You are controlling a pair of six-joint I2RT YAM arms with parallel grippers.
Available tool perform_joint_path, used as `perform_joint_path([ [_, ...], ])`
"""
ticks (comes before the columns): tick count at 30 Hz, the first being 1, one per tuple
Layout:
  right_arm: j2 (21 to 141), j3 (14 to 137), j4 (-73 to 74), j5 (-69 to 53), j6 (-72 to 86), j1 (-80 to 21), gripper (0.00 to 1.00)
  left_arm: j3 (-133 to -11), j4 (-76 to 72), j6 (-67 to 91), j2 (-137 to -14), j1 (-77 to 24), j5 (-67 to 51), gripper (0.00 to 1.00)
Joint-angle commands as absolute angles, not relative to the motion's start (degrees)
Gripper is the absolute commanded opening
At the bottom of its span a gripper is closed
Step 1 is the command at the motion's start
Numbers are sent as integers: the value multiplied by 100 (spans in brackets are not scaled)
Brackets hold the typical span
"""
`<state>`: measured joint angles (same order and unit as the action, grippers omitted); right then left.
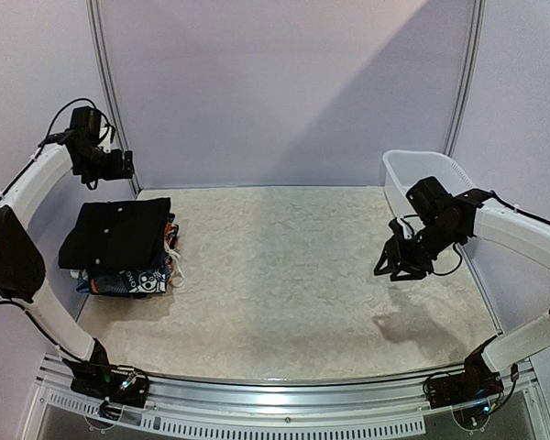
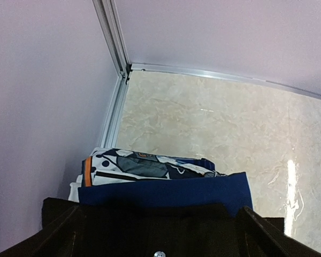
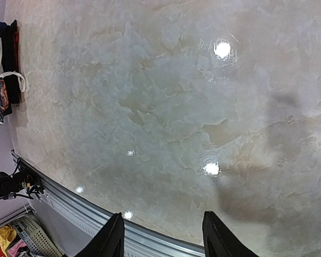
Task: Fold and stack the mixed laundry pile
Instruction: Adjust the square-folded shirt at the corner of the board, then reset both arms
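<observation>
The laundry lies as a folded stack [image 1: 119, 243] at the table's left. A large black garment [image 1: 117, 231] is on top, with the blue cartoon-print piece with orange bits [image 1: 133, 280] under it. In the left wrist view the black garment [image 2: 150, 230] lies over a navy blue one [image 2: 166, 193] and the cartoon-print one [image 2: 134, 166]. My left gripper [image 1: 124, 165] is raised above and behind the stack, open and empty. My right gripper [image 1: 399, 266] hangs over the table's right side, open and empty, fingertips [image 3: 115, 235] apart. The stack shows at the far left of the right wrist view [image 3: 2, 69].
A white plastic tub [image 1: 426, 179] stands at the back right corner, behind the right arm. Lilac walls with metal frame posts [image 1: 105, 92] close in the back and sides. A metal rail [image 1: 284, 390] runs along the near table edge.
</observation>
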<state>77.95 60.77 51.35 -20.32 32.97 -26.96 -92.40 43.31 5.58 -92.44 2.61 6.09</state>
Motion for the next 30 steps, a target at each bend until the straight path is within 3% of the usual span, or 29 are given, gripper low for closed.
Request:
perform_joint_path([
  [1, 7702, 6459, 5176, -1934, 3219, -2727, 50, -9704, 5072, 596, -8895, 163, 725, 100],
  [11, 7885, 7951, 5726, -1881, 2957, -2725, 56, -9719, 5917, 1263, -7937, 34, 342, 100],
  [15, 7918, 8692, 5999, -1873, 2881, -2725, 78, -9521, 6159, 1460, -7473, 23, 150, 100],
  [17, 7934, 9031, 6144, -1872, 2829, -2724, 98, -9445, 6283, 1558, -7248, 22, 78, 99],
  [30, 7546, 10469, 6474, -2194, 2709, -2720, 99, -9232, 6878, 1699, -5821, 18, -770, 100],
])
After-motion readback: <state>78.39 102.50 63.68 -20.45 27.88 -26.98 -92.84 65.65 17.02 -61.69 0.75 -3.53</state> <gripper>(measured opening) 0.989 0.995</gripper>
